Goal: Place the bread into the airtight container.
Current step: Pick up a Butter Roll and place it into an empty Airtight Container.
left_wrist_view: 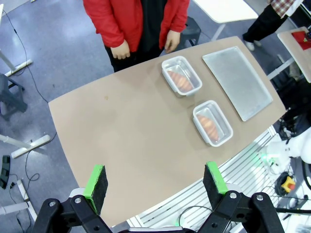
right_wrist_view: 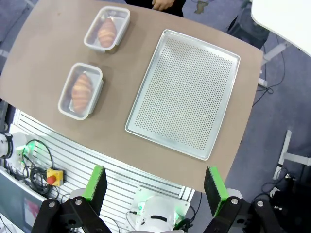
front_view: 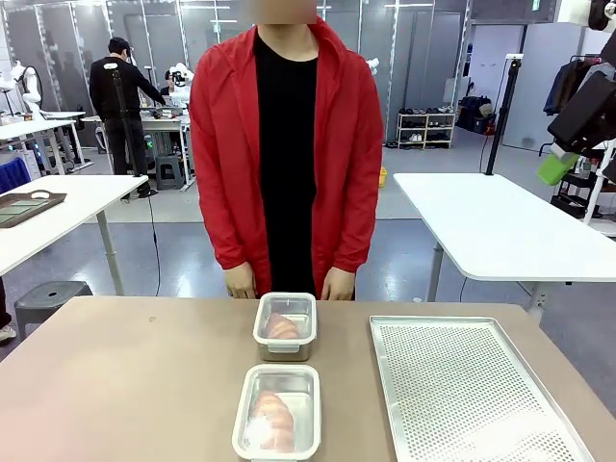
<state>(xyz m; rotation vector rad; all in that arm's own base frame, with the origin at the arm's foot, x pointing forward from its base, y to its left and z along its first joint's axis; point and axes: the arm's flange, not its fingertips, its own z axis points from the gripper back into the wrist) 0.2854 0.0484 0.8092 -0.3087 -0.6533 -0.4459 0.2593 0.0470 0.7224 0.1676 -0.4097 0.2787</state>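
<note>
Two clear airtight containers with white rims sit in the middle of the brown table, one near the person (front_view: 285,325) (left_wrist_view: 181,75) (right_wrist_view: 107,35) and one nearer me (front_view: 277,411) (left_wrist_view: 212,123) (right_wrist_view: 81,90). A golden-brown bread lies inside each (front_view: 281,328) (front_view: 272,420). My left gripper (left_wrist_view: 155,182) hangs open high above the table's near-left side, holding nothing. My right gripper (right_wrist_view: 155,183) is open and raised above the table's near-right edge; one of its green pads (front_view: 556,166) shows at the upper right of the front view.
A perforated metal tray (front_view: 472,395) (right_wrist_view: 184,92) (left_wrist_view: 236,82) lies to the right of the containers. The person in a red jacket stands at the far edge with both hands (front_view: 241,281) (front_view: 339,284) down by the table.
</note>
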